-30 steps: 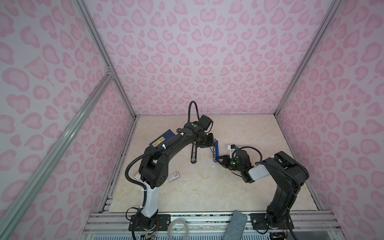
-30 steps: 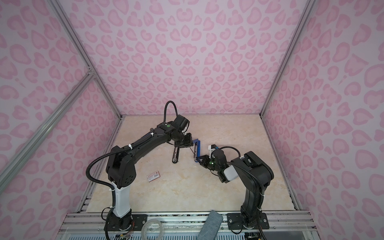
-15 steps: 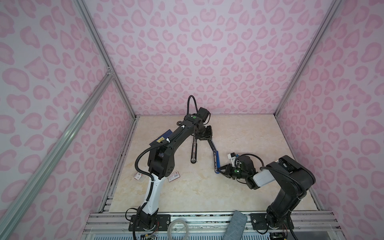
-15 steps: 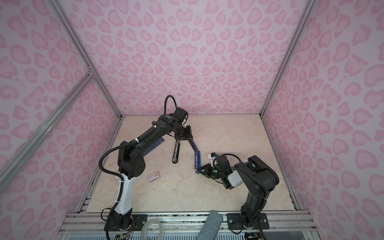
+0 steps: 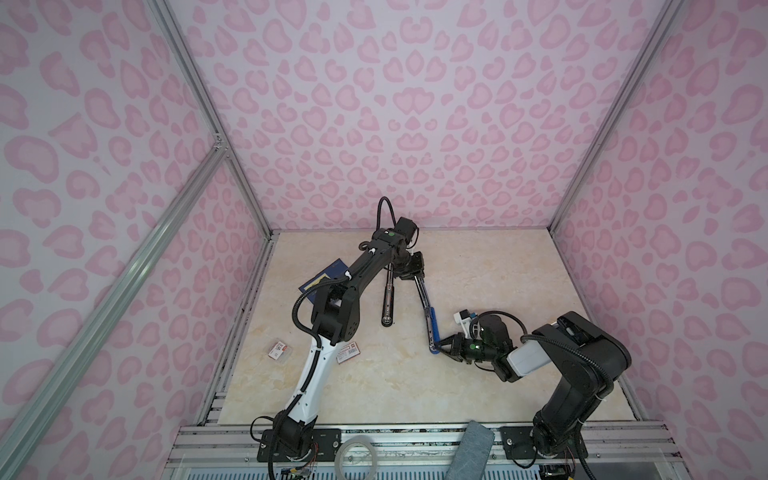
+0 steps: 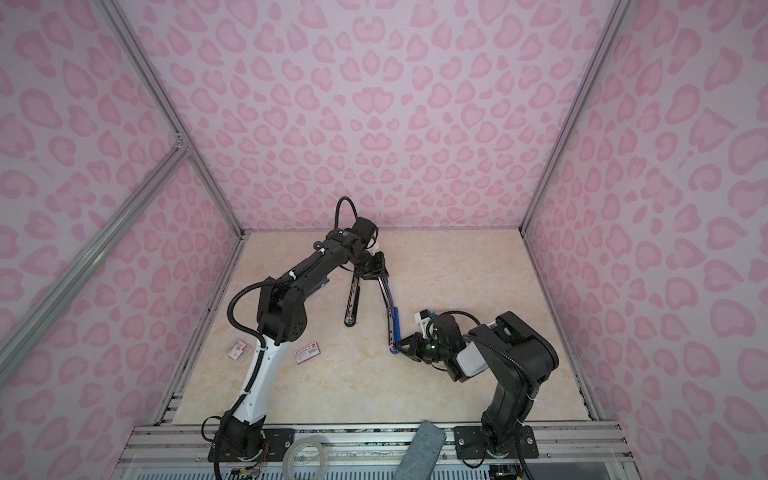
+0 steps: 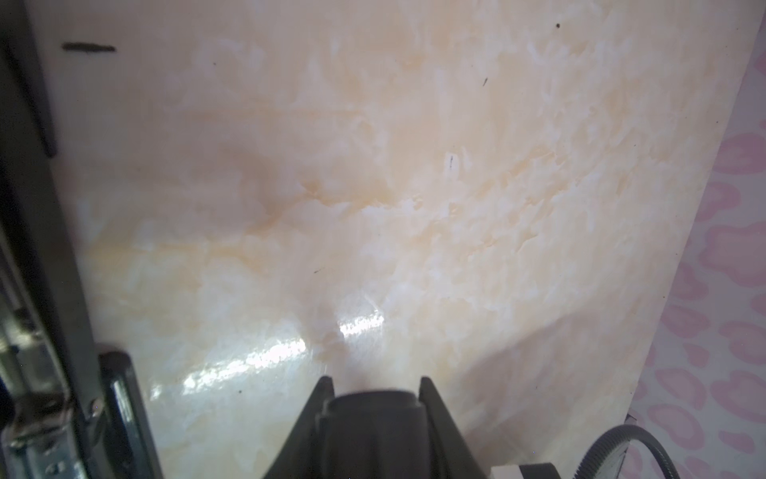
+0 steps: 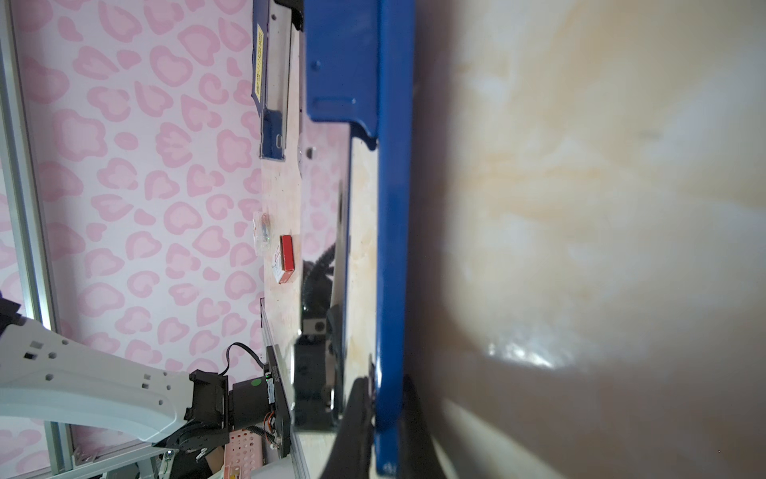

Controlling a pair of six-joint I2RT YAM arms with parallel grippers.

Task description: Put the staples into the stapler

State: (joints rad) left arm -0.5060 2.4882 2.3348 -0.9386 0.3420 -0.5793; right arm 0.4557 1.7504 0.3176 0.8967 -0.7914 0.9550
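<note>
The stapler is opened out nearly straight. A separate black thing [image 5: 387, 299] lies on the table and the stapler's blue arm [image 5: 429, 318] slants toward the front right, as both top views show [image 6: 392, 320]. My left gripper [image 5: 409, 270] is at the back, shut on the far end of the stapler's dark metal arm. My right gripper [image 5: 439, 347] is shut on the tip of the blue arm [image 8: 393, 207], one finger [image 8: 356, 414] on each side. I cannot make out the staples in any view.
Two small white red-labelled boxes [image 5: 279, 351] [image 5: 348, 353] lie at the front left, by the left arm's base. A dark blue booklet [image 5: 322, 280] lies under the left arm. A tape roll [image 5: 355, 455] and a grey cloth [image 5: 471, 453] rest on the front rail.
The left gripper has moved back with the dark metal arm's end and the right gripper has drawn the blue arm's tip forward. The blue arm now stretches out long, and the stapler is opened out nearly straight.
</note>
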